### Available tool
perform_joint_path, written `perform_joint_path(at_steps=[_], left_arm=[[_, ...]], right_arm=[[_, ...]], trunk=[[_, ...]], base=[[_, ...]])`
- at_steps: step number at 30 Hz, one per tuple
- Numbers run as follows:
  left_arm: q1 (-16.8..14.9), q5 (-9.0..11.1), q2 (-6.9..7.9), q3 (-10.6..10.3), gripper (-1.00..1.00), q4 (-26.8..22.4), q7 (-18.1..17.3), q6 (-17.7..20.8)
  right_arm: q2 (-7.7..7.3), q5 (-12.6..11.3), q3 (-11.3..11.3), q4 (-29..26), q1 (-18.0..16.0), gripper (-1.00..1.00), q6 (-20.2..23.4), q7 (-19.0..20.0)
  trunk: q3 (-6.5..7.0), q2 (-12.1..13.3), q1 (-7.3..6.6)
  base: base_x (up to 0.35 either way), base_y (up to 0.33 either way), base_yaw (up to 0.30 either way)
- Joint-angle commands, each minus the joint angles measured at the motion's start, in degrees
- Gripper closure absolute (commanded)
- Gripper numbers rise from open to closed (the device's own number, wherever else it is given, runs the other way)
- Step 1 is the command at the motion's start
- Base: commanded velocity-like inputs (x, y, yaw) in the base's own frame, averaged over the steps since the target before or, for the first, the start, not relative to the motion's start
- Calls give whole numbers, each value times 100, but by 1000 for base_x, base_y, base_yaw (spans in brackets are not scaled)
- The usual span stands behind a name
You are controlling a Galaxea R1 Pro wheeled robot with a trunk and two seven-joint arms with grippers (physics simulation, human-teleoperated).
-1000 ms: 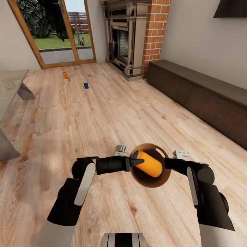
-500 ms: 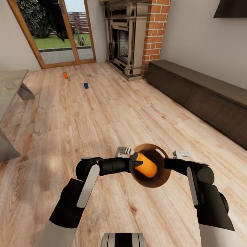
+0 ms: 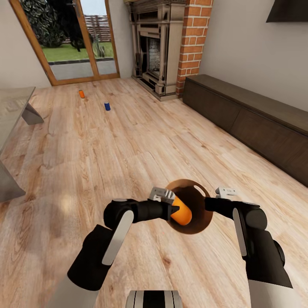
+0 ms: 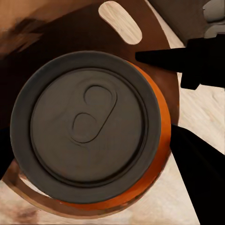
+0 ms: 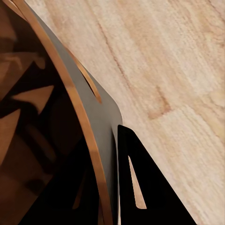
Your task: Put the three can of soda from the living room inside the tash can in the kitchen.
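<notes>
My left gripper [image 3: 173, 208] is shut on an orange can of soda [image 3: 181, 212], held tilted over the dark mouth of the brown tash can [image 3: 201, 222]. The left wrist view looks onto the can's grey top [image 4: 86, 124] with the bin's rim and a handle hole [image 4: 119, 21] behind it. My right gripper [image 3: 207, 204] is shut on the bin's rim; one finger [image 5: 136, 187] lies against the bin's outer wall [image 5: 101, 110]. Far off on the living room floor stand the second orange can [image 3: 81, 93] and the dark blue can [image 3: 107, 106].
A grey low table [image 3: 13, 107] juts in at the left. A long dark cabinet [image 3: 256, 115] runs along the right wall. The brick fireplace [image 3: 154, 47] and glass doors [image 3: 68, 38] are at the far end, with wood floor between.
My left arm has swung right, and the orange can has turned from lying across the bin's mouth to pointing down into it. The right arm and bin have stayed still.
</notes>
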Motion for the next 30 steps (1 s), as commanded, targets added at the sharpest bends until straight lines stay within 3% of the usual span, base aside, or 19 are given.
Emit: perform_joint_path(at_steps=[1, 7, 13, 18, 30], left_arm=[[-1, 37, 0, -52, 100, 0, 107, 2], [-3, 37, 0, -394, 100, 0, 605, -89], [-3, 35, 0, -548, 100, 0, 773, -182], [-3, 42, 0, -873, 100, 0, 1365, -330], [-10, 59, 0, -934, 100, 3, 1520, -512]], right_arm=[[1, -146, 1, -1, -3, 100, 19, 43], [1, -146, 1, -4, -4, 100, 19, 47], [1, -146, 1, -2, -4, 100, 19, 48], [1, -146, 1, -4, -1, 100, 19, 48], [30, -155, 17, -6, -2, 100, 19, 49]], trunk=[[1, 0, -1], [1, 0, -1], [1, 0, -1], [1, 0, -1], [1, 0, -1]], base=[[0, 0, 0], [0, 0, 0], [0, 0, 0], [0, 0, 0], [0, 0, 0]])
